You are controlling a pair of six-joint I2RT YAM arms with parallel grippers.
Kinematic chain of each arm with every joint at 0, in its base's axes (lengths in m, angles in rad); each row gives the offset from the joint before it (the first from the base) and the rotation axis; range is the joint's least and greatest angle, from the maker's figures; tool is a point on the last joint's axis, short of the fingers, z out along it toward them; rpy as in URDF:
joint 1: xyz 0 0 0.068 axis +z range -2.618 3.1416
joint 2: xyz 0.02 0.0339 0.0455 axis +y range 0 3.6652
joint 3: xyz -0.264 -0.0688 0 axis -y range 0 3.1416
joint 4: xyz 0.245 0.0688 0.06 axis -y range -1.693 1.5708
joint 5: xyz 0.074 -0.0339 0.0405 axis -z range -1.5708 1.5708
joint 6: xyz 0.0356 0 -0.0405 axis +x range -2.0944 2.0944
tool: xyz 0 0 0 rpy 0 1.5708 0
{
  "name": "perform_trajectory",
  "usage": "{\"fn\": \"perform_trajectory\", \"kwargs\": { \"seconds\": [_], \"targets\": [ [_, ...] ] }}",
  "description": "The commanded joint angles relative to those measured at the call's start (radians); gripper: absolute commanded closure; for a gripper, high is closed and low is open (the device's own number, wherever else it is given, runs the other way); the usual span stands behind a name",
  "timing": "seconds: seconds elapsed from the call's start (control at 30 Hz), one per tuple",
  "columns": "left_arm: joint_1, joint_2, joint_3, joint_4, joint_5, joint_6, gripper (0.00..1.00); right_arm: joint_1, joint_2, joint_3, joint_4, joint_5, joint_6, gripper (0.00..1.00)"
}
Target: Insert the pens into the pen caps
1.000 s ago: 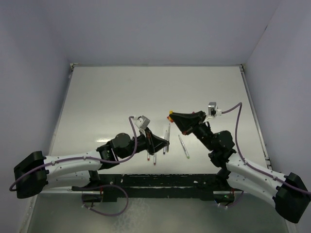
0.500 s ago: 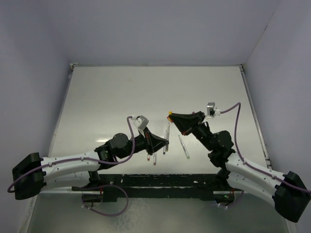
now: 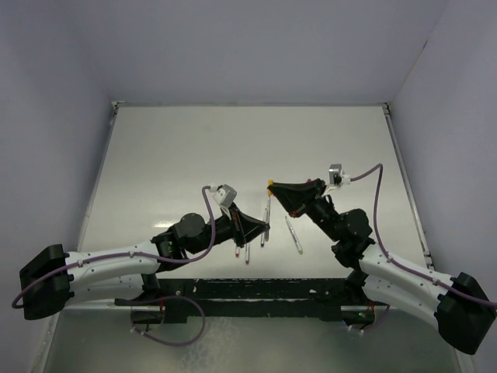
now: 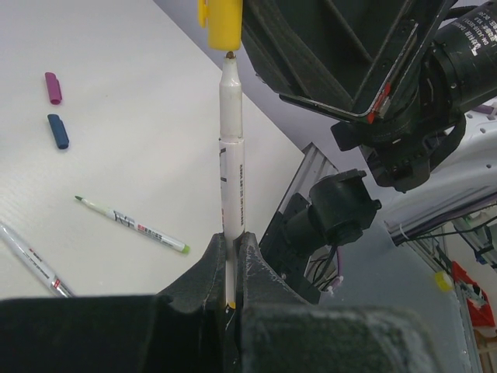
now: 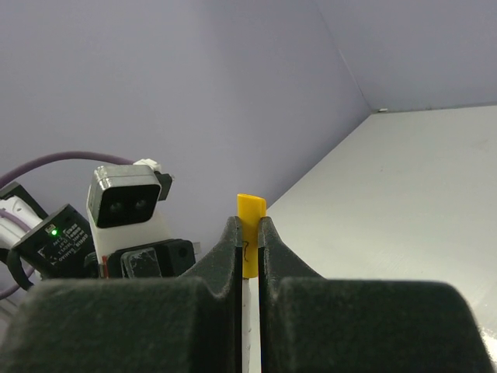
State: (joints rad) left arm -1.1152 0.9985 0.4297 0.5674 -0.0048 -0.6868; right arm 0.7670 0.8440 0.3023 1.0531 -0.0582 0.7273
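The pen (image 4: 231,171) is clamped upright by the left gripper (image 4: 233,255) so its tip meets the yellow cap (image 4: 220,22) pinched by the right gripper (image 5: 248,242).

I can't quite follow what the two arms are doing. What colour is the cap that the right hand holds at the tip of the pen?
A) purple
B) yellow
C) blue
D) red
B: the right hand pinches a yellow cap, with the tip of the pen in the left hand just at its mouth; the blue cap and purple cap lie loose on the table.
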Motion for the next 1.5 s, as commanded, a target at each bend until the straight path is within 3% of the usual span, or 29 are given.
{"fn": "perform_trajectory", "kwargs": {
  "seconds": [0.0,0.97,1.47],
  "targets": [
    [-0.008,-0.017,0.006,0.062,-0.014,0.019,1.0,0.003,-0.017,-0.002,0.064,-0.018,0.01,1.0],
    [-0.007,-0.045,-0.013,0.098,-0.105,0.026,1.0,0.016,0.067,-0.023,0.065,-0.111,0.088,1.0],
    [-0.006,-0.092,0.065,0.113,-0.196,0.108,1.0,0.058,0.07,-0.019,-0.151,-0.133,-0.011,1.0]
  ]
}}
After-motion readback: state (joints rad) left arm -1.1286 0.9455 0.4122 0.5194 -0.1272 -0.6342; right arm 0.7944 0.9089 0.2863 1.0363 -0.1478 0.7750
